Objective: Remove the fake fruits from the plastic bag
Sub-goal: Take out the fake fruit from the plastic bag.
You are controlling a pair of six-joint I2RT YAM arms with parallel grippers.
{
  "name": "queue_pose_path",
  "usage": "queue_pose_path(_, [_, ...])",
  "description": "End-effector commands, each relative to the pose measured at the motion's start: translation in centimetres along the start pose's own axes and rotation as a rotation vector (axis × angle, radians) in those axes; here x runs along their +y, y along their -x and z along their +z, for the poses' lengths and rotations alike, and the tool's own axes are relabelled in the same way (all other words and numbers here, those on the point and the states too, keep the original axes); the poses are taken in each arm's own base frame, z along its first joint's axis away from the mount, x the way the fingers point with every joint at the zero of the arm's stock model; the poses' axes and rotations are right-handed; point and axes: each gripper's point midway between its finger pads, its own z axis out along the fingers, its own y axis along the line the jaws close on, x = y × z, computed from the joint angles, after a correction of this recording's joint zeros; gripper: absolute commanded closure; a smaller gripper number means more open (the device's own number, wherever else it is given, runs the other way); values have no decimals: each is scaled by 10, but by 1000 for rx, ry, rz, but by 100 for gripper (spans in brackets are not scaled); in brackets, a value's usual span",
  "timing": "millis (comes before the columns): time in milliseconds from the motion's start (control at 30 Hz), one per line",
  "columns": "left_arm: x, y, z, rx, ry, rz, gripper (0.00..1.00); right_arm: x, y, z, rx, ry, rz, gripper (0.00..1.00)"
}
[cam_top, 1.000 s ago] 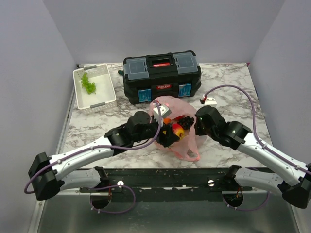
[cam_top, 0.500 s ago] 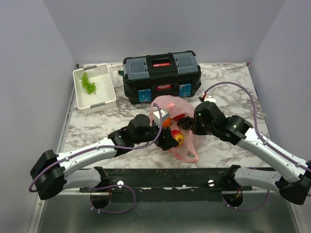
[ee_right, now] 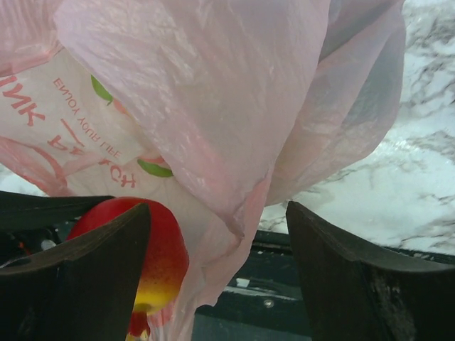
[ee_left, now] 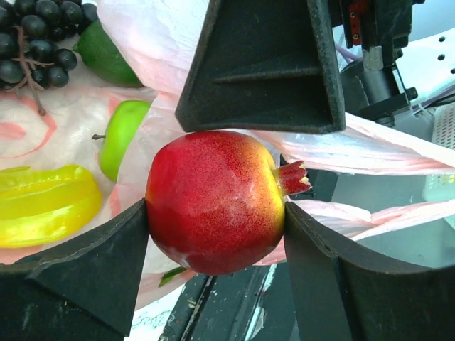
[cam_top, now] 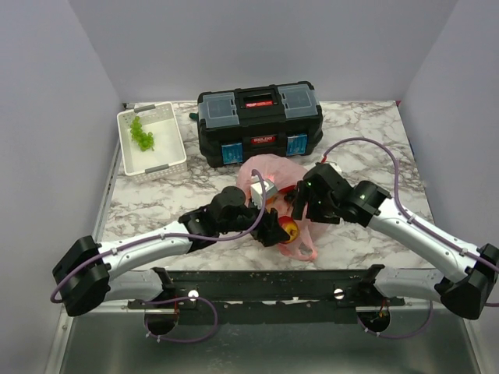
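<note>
Top: L gripper (cam_top: 285, 227) clamps a red fruit (cam_top: 290, 230) at the bag (cam_top: 269, 165) mouth by the near edge, prob. to pull it clear; R gripper (cam_top: 299, 204) is beside the bag. L wrist: fruit pinned both sides; apple (ee_left: 122, 135) and grapes (ee_left: 35, 35) lie in the bag. R wrist: jaws wide apart, bag film draped between, nothing pinched. Marble table (cam_top: 156, 199), grey walls (cam_top: 62, 78).

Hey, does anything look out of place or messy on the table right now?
Nothing spilled or broken. One oddity: the plastic bag lies crumpled, reaching the near edge of the table, film sagging into the open right hand, while the left hand grips a red-yellow fruit.
</note>
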Motion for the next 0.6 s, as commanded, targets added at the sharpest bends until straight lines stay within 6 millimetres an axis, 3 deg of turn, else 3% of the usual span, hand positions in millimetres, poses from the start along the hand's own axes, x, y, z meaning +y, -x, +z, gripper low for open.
queue_pose_path(0, [7,22,-15,-83,81,83,93,-7,-25,0,102,-25,31,25])
queue_pose_path(200, [22,39,-40,-152,220,117,100,-13,-32,6,67,4,84,45])
queue_pose_path(300, [21,48,-57,-178,255,131,100,-15,-34,11,43,22,102,65])
queue_pose_path(400, [15,66,-75,-227,282,148,100,-26,-32,16,-1,-25,149,97])
queue_pose_path(567, [13,101,-116,-355,384,188,100,-41,-23,13,-86,-68,201,99])
